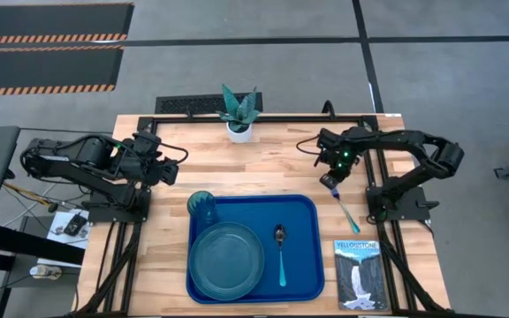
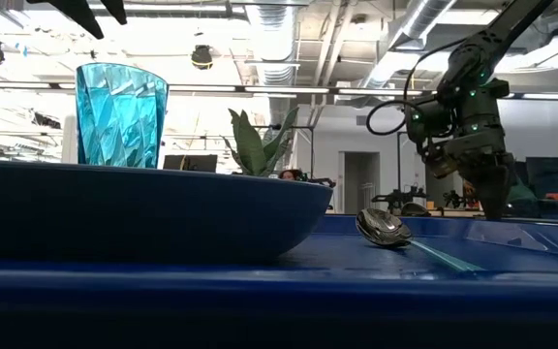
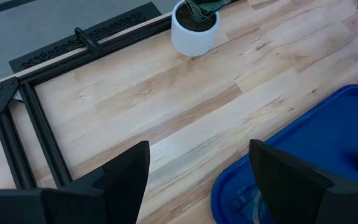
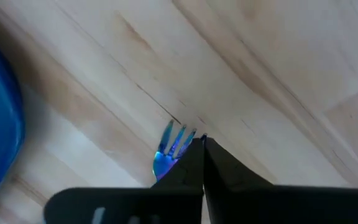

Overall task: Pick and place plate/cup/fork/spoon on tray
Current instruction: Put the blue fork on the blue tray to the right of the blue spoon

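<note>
High view: the tray (image 1: 303,265) is located at 6 o'clock on the table (image 1: 396,274). The plate (image 1: 227,259) is seated in the tray's 7 o'clock area, the cup (image 1: 202,206) stands upright in the 10 o'clock corner, touching or just beside the plate rim, and the spoon (image 1: 281,250) lies at 3 o'clock of the plate, bowl toward 12.

The fork (image 1: 346,208) is found off the tray, just beside its 2 o'clock corner. It lies on the table, not held, with its head by the right gripper (image 1: 330,182); in the right wrist view the fingers (image 4: 229,180) are pressed together with the prongs (image 4: 173,144) beside them.

The left gripper (image 1: 171,165) is held at 9 o'clock over bare wood, fingers (image 3: 129,177) spread apart with nothing between them.

A plant (image 1: 239,113) is placed at 12 o'clock, a booklet (image 1: 360,274) at 5 o'clock.
</note>
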`<control>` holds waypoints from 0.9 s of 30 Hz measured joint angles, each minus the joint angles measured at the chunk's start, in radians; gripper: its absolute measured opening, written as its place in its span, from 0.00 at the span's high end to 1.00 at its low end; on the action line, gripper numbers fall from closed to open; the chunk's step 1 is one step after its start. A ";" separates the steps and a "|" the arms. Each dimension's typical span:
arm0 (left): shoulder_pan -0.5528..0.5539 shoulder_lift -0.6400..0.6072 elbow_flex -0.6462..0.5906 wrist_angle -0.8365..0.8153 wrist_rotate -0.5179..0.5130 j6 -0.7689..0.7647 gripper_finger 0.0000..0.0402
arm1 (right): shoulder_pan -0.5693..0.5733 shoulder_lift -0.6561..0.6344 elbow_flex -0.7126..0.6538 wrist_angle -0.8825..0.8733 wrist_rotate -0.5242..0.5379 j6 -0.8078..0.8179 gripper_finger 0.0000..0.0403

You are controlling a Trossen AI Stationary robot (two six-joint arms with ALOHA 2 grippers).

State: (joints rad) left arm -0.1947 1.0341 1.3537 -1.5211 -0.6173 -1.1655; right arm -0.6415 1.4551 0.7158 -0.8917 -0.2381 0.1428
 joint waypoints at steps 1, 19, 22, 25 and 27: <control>0.000 0.000 0.000 0.000 0.000 0.000 0.35 | 0.000 0.000 0.000 0.000 0.001 0.012 0.94; 0.000 0.000 0.000 0.000 -0.001 0.004 0.35 | 0.111 0.000 0.000 0.095 0.003 0.412 0.81; 0.000 0.000 0.000 0.000 -0.001 0.004 0.35 | 0.132 0.000 0.001 0.144 0.001 0.464 0.75; 0.000 0.000 0.000 0.000 -0.001 0.004 0.35 | 0.148 -0.005 0.001 0.181 0.002 0.495 0.69; 0.000 0.000 0.000 0.000 -0.001 0.001 0.35 | 0.153 -0.005 0.001 0.197 0.002 0.503 0.66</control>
State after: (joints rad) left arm -0.1944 1.0340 1.3537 -1.5208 -0.6178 -1.1644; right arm -0.4888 1.4502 0.7170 -0.6946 -0.2359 0.6461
